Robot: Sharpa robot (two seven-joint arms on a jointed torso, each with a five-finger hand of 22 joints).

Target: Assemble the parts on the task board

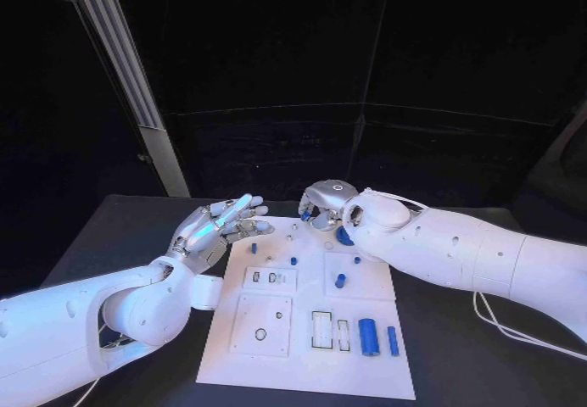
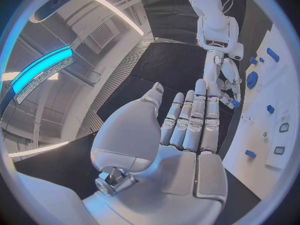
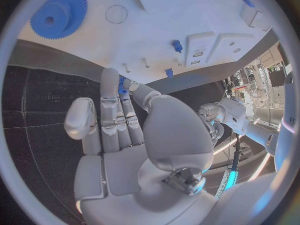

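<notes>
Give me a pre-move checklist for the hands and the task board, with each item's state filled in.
1. Right hand holds a part: ok. The right wrist view shows a small blue piece pinched at its fingertips.
2. Left hand free: ok, fingers straight and apart, nothing in it.
3. Left hand clear of the task board: ok, it hovers beside the board's far left corner.
4. Blue gear on the board: ok, lying flat near the right hand.
5. Two blue cylinders at the near end: ok, untouched beside the rectangular slots.
6. Which socket suits the held piece: cannot tell.
</notes>
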